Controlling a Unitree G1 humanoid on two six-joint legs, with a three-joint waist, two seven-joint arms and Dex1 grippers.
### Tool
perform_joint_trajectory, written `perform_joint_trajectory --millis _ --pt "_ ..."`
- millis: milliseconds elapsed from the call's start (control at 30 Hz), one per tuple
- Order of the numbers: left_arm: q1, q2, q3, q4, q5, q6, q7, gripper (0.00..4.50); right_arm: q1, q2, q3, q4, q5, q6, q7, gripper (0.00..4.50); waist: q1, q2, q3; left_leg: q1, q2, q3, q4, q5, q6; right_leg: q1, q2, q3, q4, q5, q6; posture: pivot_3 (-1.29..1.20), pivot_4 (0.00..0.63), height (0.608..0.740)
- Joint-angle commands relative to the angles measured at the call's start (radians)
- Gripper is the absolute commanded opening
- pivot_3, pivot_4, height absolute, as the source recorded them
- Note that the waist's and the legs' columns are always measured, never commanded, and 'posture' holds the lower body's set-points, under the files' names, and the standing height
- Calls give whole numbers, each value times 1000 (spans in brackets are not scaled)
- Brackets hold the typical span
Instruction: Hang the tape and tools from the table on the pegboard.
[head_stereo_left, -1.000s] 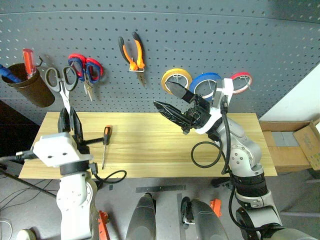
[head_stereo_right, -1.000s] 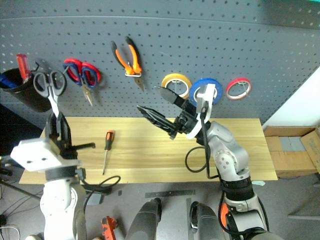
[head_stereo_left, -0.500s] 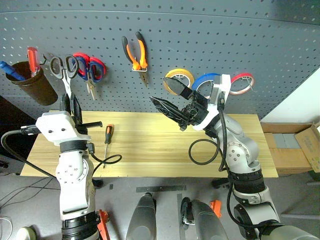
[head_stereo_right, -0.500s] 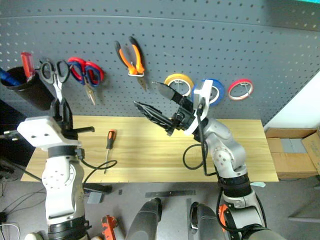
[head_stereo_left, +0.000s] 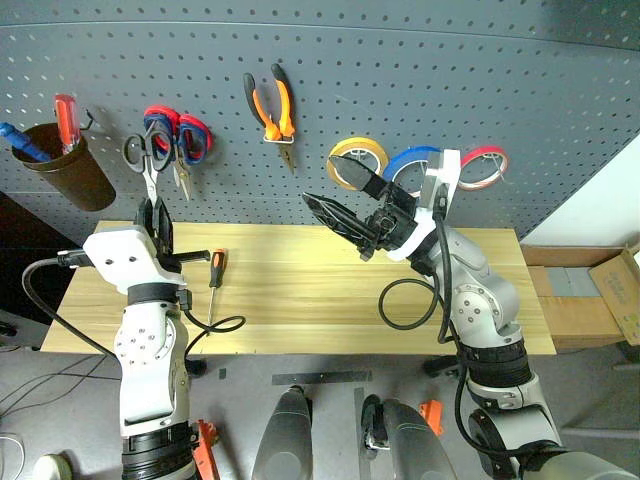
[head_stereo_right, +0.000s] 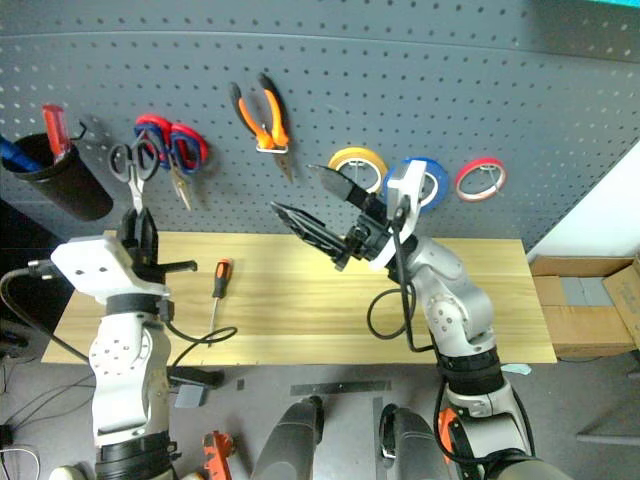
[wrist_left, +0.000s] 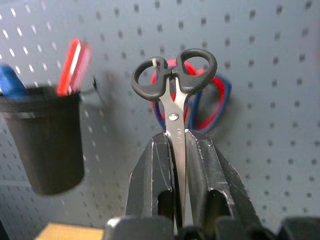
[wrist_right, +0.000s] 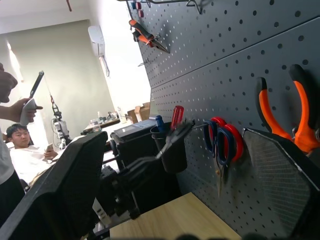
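Yellow roll (head_stereo_left: 355, 157), red roll (head_stereo_left: 482, 165), cup (head_stereo_left: 62, 170)

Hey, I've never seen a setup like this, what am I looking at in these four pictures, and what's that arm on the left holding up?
This is a two-armed humanoid robot facing a dark grey pegboard above a pale wooden table. Two pictures come from cameras in its head, looking down over its arms. The other two come from a camera on each wrist, looking along that arm's two black fingers.

The left pincer is shut on small black-handled scissors, handles up, in front of red-and-blue-handled scissors that hang on the board. The right pincer is open and holds nothing.

A slim screwdriver with an orange-and-black handle lies on the table. Orange-handled pliers, a yellow tape roll, a blue tape roll and a thin red tape roll already hang on the board. A dark cup holds more tools.
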Motion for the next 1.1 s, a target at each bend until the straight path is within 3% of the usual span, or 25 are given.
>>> perform_joint_trajectory --millis 33,200,633,1000,1100 --pt "0 23 33 -6 -18 6 -7 63 7 -6 3 -53 3 -7 -1 4500 0 0 0 0 0 0 0 0 0 0 0 0 0 0 0 242 237 740" --pt "-6 46 29 21 -10 21 -21 63 13 -11 7 -61 4 -6 0 4500 -1 0 0 1 0 1 0 0 0 0 0 1 0 0 0 241 233 740" --pt "-17 80 53 68 -34 30 -48 4453 19 -23 12 -72 4 -5 0 4500 -2 0 0 2 0 1 0 0 0 1 0 1 1 0 0 229 236 740" --pt "122 174 106 81 -60 195 -127 4453 35 -20 85 -87 -2 0 44 4500 -24 0 0 3 1 1 0 0 0 1 0 1 1 0 0 231 259 740" --pt "120 218 97 171 -50 256 -156 4453 28 -32 180 -35 -109 -44 72 4500 -26 0 0 5 1 0 0 0 0 2 0 0 2 0 0 231 265 740"
